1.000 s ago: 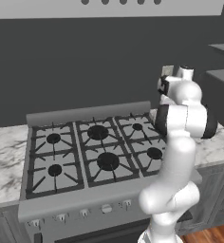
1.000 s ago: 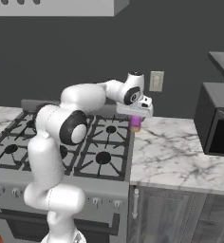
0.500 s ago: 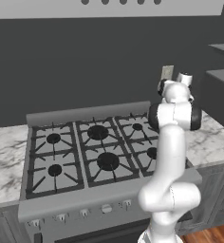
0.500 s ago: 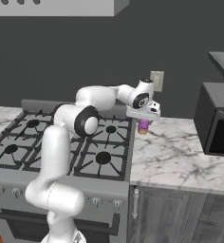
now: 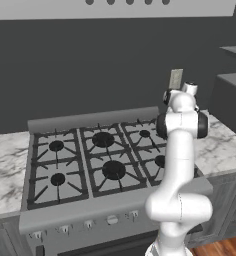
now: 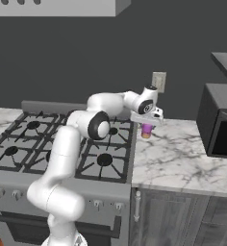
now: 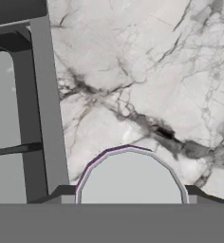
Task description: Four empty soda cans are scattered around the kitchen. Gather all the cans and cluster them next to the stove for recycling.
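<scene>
A purple soda can (image 6: 146, 129) with a silver top (image 7: 130, 178) stands upright between my fingers. My gripper (image 6: 147, 123) is shut on it from above, over the marble counter (image 6: 178, 153) just right of the stove (image 6: 62, 144). In the hand view my gripper (image 7: 128, 193) has a dark fingertip (image 7: 61, 192) at each side of the can's top, and the stove's steel edge (image 7: 42, 95) runs along the left. I cannot tell whether the can's base touches the counter. The stove (image 5: 105, 155) is a wide steel gas range with black grates.
A black-fronted microwave (image 6: 221, 120) stands on the counter further right, with a shelf above it. A wall outlet (image 6: 158, 81) sits behind the gripper. Marble counter (image 5: 5, 165) also lies left of the stove.
The arm has stretched to the right, carrying the purple can from the stove's back right corner to over the counter beside it, and has come down a little.
</scene>
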Robot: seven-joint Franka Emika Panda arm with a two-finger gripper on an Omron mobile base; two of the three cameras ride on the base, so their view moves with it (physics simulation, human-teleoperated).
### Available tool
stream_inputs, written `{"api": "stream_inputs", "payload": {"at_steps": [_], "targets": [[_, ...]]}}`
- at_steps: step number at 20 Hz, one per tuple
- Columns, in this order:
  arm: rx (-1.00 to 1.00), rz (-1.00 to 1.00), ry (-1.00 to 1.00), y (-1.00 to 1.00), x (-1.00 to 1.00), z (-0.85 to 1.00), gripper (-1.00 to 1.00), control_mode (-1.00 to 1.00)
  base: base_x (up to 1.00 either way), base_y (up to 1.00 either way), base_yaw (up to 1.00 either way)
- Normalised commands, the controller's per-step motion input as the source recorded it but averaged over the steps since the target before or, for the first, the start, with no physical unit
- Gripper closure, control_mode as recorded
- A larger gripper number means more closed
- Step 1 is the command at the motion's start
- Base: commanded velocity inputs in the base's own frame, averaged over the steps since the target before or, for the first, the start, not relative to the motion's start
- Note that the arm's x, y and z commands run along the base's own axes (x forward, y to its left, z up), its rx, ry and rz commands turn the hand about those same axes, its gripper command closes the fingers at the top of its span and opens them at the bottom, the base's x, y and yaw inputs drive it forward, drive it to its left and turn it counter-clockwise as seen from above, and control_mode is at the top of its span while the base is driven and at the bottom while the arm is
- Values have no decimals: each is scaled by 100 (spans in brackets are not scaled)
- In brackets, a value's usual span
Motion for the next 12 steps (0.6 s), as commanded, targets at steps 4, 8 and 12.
{"api": "stream_inputs", "payload": {"at_steps": [4, 8, 12], "targets": [[0, 0, 0, 0, 22, -25, 100, -100, 0, 0, 0], [0, 0, 0, 0, 14, -31, 100, -100, 0, 0, 0], [0, 0, 0, 0, 1, -19, 100, -100, 0, 0, 0]]}}
